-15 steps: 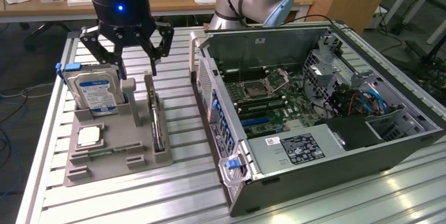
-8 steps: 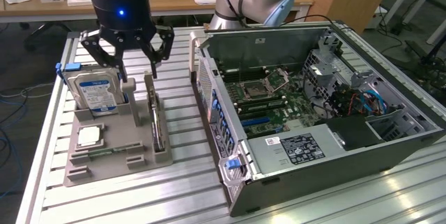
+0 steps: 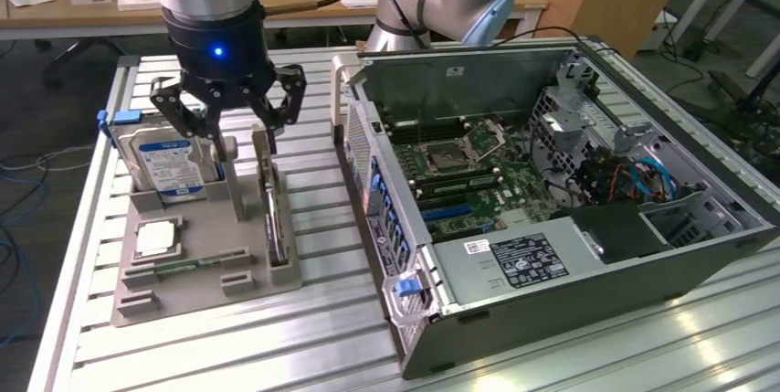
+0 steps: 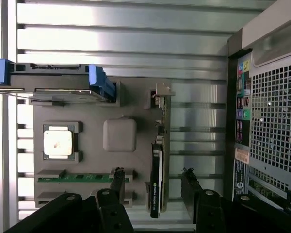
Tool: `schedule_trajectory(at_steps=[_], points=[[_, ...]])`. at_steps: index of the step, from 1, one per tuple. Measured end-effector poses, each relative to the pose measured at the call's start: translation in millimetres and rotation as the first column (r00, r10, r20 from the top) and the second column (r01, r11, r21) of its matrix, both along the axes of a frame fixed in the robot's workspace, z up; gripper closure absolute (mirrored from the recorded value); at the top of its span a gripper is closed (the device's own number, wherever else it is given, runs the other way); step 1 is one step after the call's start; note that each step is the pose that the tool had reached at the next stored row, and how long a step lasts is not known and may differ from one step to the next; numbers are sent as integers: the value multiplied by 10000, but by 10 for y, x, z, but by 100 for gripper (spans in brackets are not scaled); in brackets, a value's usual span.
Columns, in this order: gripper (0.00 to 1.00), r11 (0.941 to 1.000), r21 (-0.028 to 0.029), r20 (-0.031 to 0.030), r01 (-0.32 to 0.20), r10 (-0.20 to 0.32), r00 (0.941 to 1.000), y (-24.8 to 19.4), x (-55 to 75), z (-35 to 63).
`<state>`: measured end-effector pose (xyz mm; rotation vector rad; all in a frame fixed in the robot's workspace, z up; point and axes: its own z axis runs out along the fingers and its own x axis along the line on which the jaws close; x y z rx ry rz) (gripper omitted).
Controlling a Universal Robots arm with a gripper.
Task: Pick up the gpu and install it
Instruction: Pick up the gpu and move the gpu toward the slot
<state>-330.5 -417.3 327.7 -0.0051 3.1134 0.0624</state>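
Slatted aluminium desk [image 3: 305,337], workshop behind: the robot arm's tool [image 3: 237,132] hangs with its jaws spread wide above the gpu [image 3: 274,218], one finger to each side and gripping nothing. The card stands on edge in a grey parts tray [image 3: 201,259], near a hard drive [image 3: 171,168] and a processor [image 3: 156,238]. An open computer case [image 3: 549,200] lies at the exterior view's right.

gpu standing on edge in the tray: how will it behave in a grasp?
Probably stiff: the gpu is a flat board with shroud. Standing on its thin edge in the tray, likely tippy if nudged sideways. Bare circuitry seems fragile.
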Motion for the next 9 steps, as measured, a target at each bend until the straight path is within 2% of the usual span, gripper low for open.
schedule_trajectory(at_steps=[6,9], points=[[41,10000,0,0,3,-3,10000,0,-1,0],[41,10000,0,-1,2,-2,10000,-26,-1,-5]])
